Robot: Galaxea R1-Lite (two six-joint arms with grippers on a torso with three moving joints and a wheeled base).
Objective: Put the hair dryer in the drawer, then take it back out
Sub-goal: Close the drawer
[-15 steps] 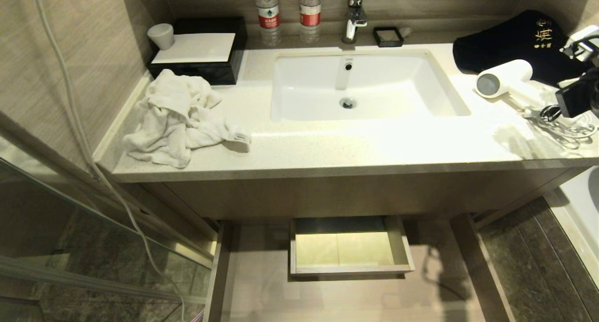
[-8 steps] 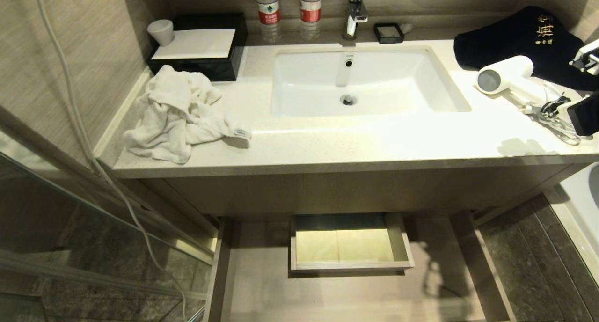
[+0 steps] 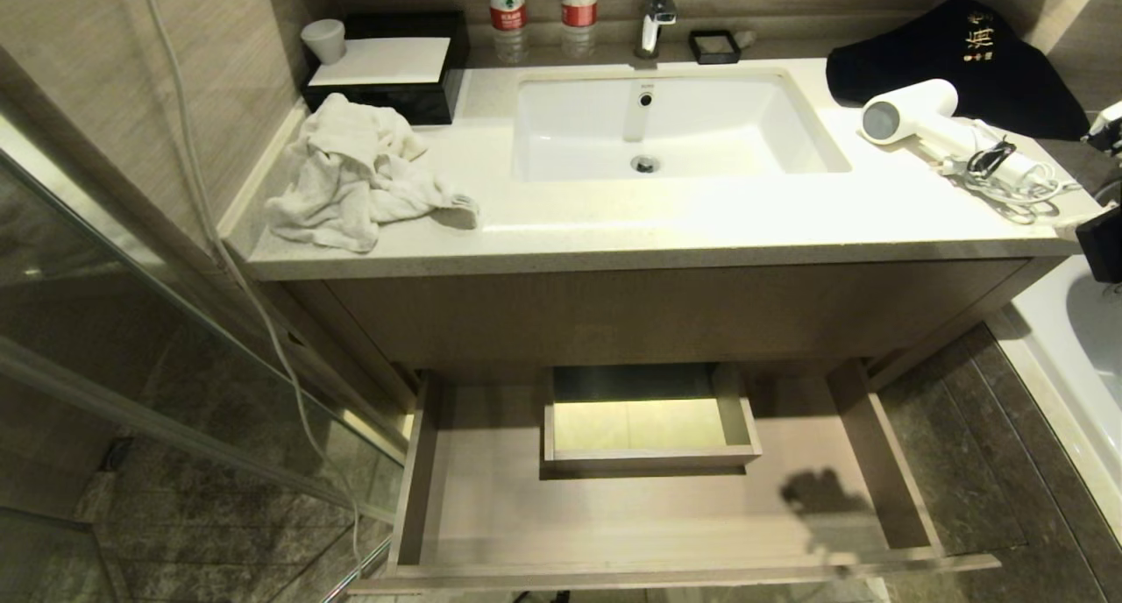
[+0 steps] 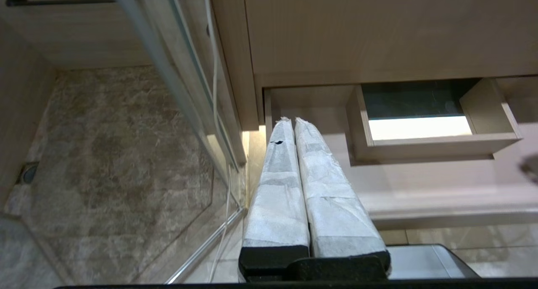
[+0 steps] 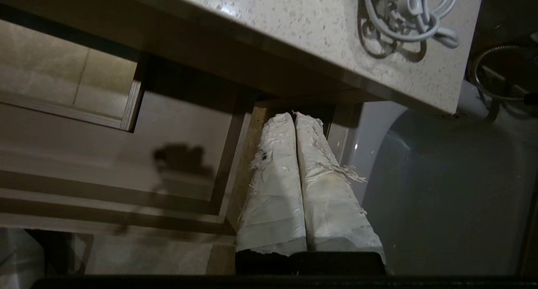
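A: Bathroom, beige stone bench (image 3: 666,226) along the wall, white sink (image 3: 666,125) sunk in the middle. Big stuff first?

B: Yep. Under the bench, the drawer (image 3: 631,515) is pulled right out, wide and shallow, wood grain, with a boxed cut-out (image 3: 647,423) at the back middle. Nothing lies in it, only a shadow on the right part of its floor.

A: Right side of the bench?

B: Dark cloth with gold characters (image 3: 955,60) against the wall. Just in front of it, the hair dryer (image 3: 912,112) lies on its side near the bench's right end, grey round end facing the sink, handle running right, bundled cord (image 3: 1008,178) at the handle end.

A: Left side?

B: Crumpled white towel (image 3: 359,173), behind it a black box (image 3: 386,68) with a white top and a small grey cup (image 3: 324,40). Two bottles (image 3: 543,7), tap (image 3: 656,11) and small black dish (image 3: 713,46) along the back.

A: Claws?

B: Right claw (image 5: 294,114) pressed together, holding nothing, low beside the bench's right corner, off past the drawer's right side wall, a white tub next to it. It isn't touching the dryer. Left claw (image 4: 289,120) pinched together too, empty, hanging low in front of the drawer's left end, by the glass panel (image 3: 131,340).
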